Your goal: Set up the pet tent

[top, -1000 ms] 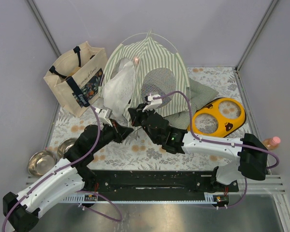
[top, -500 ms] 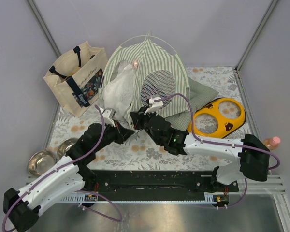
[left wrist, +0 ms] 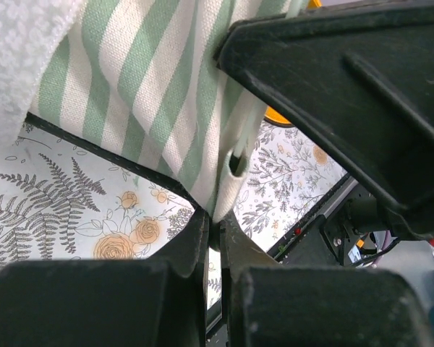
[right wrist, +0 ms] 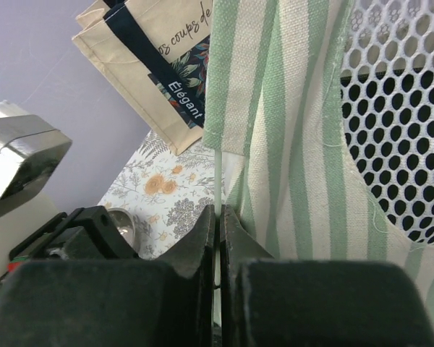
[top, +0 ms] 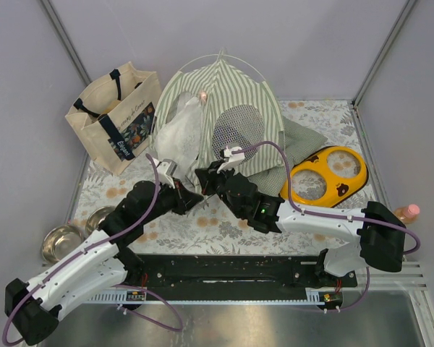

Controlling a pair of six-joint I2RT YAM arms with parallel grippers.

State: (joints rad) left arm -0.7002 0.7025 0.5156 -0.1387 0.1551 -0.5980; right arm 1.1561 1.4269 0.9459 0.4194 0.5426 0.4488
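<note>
Near edge, left: two steel bowls (top: 61,242) on the floral worktop (top: 224,225), beside the left arm (top: 94,264). Near edge, far right: a small pink-capped bottle (top: 406,212) behind the right arm's base.

Mid worktop: both arms reach in and meet at the front lower edge of the pet tent (top: 228,97).
- Left fingers (left wrist: 189,242): together, pinching the bottom corner of the striped fabric where the pole sleeve ends.
- Right fingers (right wrist: 201,233): together, clamped on the thin white pole (right wrist: 218,181) just under the fabric hem.
- The two sets sit just beside each other. The right arm's black body fills the upper right of the left wrist view.

Tent: stands domed at centre back of the worktop, with thin poles arching over the peak. Mesh panel (top: 239,129) faces the arms, white lacy flap (top: 177,134) to its left.

Right of the tent: green checked cushion (top: 301,141) lies against its side, and a yellow twin-bowl feeder (top: 327,173) overlaps the cushion's near edge.

Back left: beige tote bag (top: 116,116) upright, just beside the flap.
</note>
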